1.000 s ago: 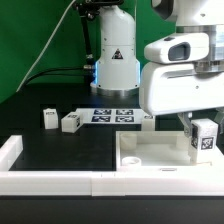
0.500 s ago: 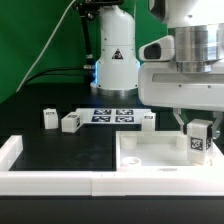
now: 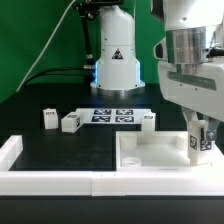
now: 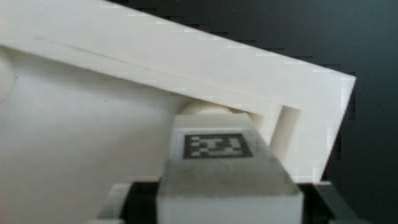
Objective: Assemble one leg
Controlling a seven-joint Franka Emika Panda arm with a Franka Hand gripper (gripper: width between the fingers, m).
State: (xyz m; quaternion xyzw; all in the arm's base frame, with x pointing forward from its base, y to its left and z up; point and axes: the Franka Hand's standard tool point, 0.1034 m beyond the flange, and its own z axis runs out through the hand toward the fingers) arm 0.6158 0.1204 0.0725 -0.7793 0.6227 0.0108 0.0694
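A small white leg [image 3: 201,144] with a black-and-white marker on its side stands upright at the near right corner of the wide white square panel [image 3: 150,150]. My gripper [image 3: 199,124] is shut on the leg from above. In the wrist view the leg [image 4: 221,160] fills the space between my dark fingers [image 4: 143,200], its end at the panel's raised corner rim [image 4: 267,85]. Whether the leg sits in a corner socket is hidden.
Three more small white legs lie on the black table: two [image 3: 48,117] [image 3: 71,122] at the exterior view's left and one [image 3: 147,120] behind the panel. The marker board [image 3: 112,115] lies in front of the arm's base. A white rail [image 3: 50,178] borders the near edge.
The arm's wrist has turned over the panel corner. The leg stays gripped and sits at the same height at the corner.
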